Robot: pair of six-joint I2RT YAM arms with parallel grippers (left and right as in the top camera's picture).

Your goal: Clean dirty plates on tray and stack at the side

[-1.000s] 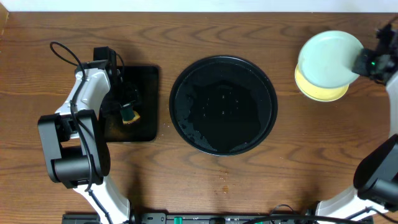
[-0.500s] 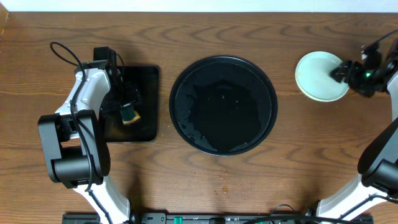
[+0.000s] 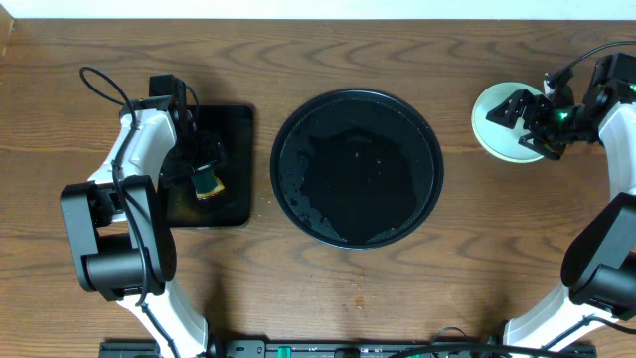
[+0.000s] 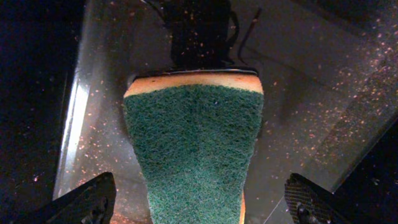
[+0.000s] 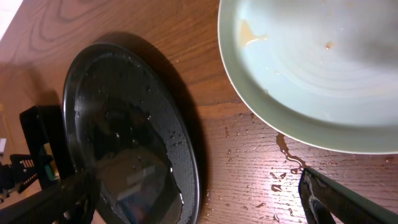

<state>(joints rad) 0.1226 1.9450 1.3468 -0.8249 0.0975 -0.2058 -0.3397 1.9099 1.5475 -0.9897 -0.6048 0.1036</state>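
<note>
The round black tray (image 3: 358, 167) sits mid-table, wet and with no plates on it; its rim (image 5: 186, 155) also shows in the right wrist view. At the far right a pale mint-blue plate (image 3: 494, 124) lies flat on a yellow plate. My right gripper (image 3: 524, 121) hovers over it, open and holding nothing. In the right wrist view this plate (image 5: 311, 68) carries a small brownish smear, and the right gripper (image 5: 199, 208) spans bare wet wood. My left gripper (image 4: 199, 205) is open, astride the green-and-yellow sponge (image 4: 193, 143) without touching it.
The sponge (image 3: 207, 182) lies on a small black rectangular tray (image 3: 229, 129) at the left, under my left arm. Water drops (image 5: 286, 162) dot the wood between the plate and the round tray.
My right gripper opened and let go of the mint-blue plate, which now lies flat at the right side. The gripper then shifted left over it. The left arm stayed still.
</note>
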